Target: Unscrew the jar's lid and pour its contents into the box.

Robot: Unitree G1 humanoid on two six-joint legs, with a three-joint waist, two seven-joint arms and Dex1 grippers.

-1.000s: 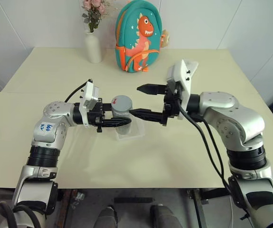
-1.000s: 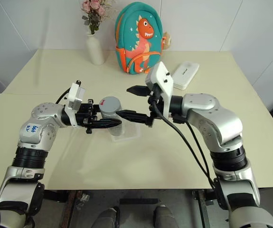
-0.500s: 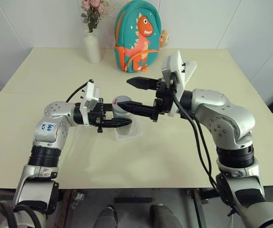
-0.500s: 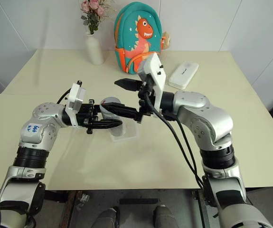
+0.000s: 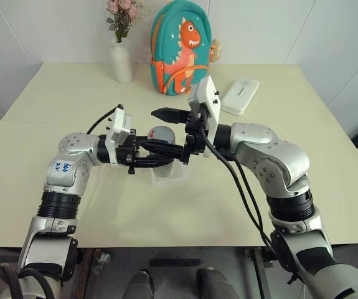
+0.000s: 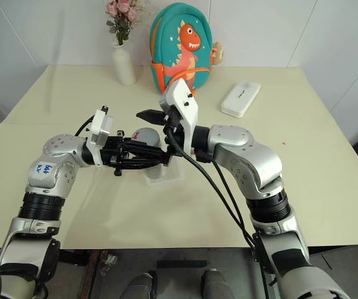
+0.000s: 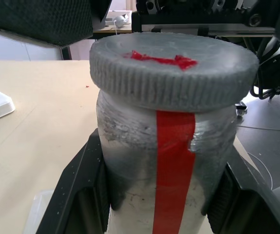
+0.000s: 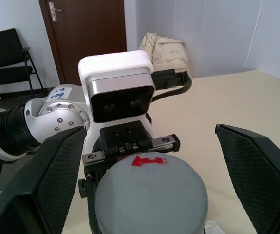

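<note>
The jar (image 7: 164,161), clear plastic with a red strip down its side, is held upright just above the box (image 5: 174,173), a shallow clear tray on the table. My left gripper (image 5: 160,154) is shut on the jar's body. The grey lid (image 5: 160,132), with a red mark on top, sits on the jar. My right gripper (image 5: 147,128) is open and level, one finger on each side of the lid (image 8: 152,187) without touching it. I cannot make out the contents through the jar's wall.
A teal dinosaur backpack (image 5: 182,47) and a white flower vase (image 5: 121,59) stand at the table's far edge. A white oblong case (image 5: 240,95) lies at the back right. The near half of the table (image 5: 185,212) is bare.
My right gripper has moved left, still open, from beside the jar to straddling its lid. The left gripper and the jar have stayed in place.
</note>
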